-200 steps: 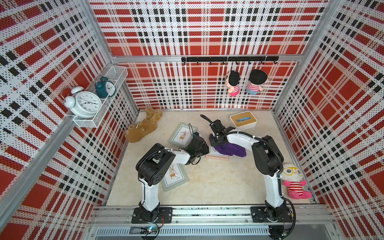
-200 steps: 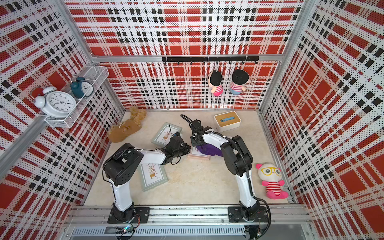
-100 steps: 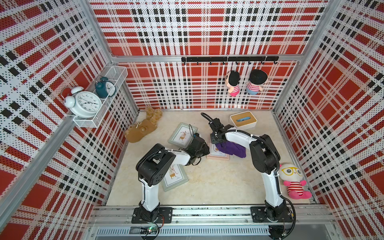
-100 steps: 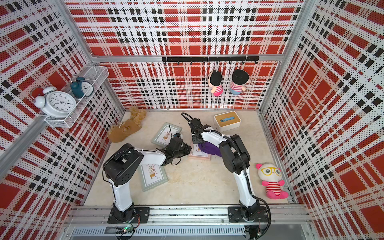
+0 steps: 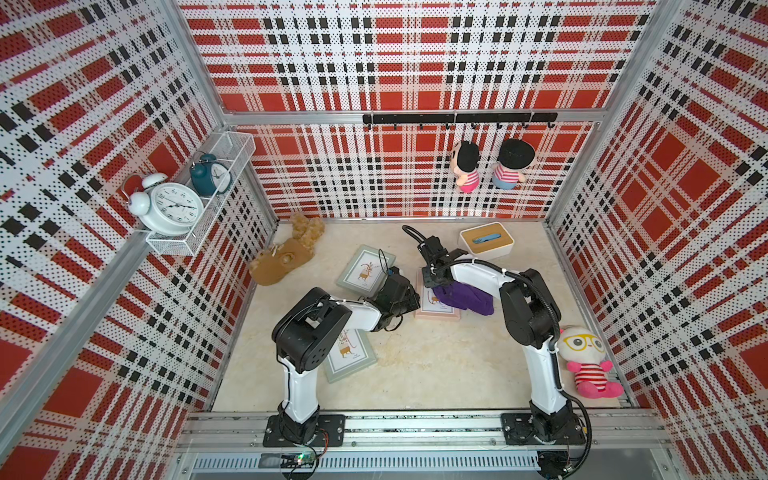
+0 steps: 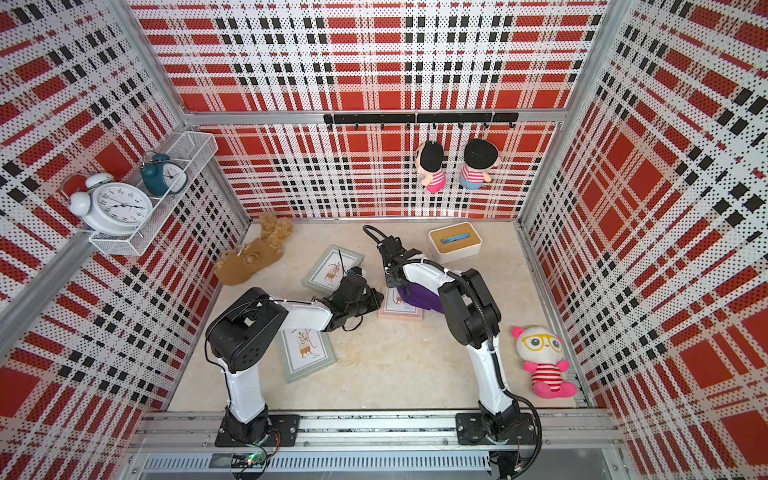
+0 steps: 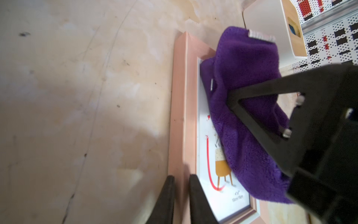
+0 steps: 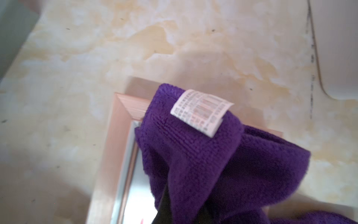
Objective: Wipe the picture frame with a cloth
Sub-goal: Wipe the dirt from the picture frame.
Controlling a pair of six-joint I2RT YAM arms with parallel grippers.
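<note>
A pink picture frame (image 5: 437, 312) (image 6: 400, 312) lies flat mid-table. Its left border (image 7: 179, 97) sits pinched between the fingers of my left gripper (image 7: 181, 180) (image 5: 414, 300), which is shut on it. A deep purple cloth (image 5: 467, 297) (image 6: 420, 296) (image 7: 244, 73) with a white tag is bunched over the frame's glass and far corner (image 8: 118, 133). My right gripper (image 8: 184, 205) (image 5: 434, 284) is shut on the cloth (image 8: 193, 155), pressing it down on the frame. The cloth hides most of the right fingers.
Two grey-green frames (image 5: 365, 272) (image 5: 351, 357) lie left of the pink one. A white box with a wooden lid (image 5: 486, 242) stands at the back right, a brown plush (image 5: 282, 262) at the back left, and a pink-and-white doll (image 5: 587, 359) by the right wall.
My right gripper has shifted slightly right and toward the back wall, dragging the cloth over the frame. The left gripper has stayed put on the frame's edge.
</note>
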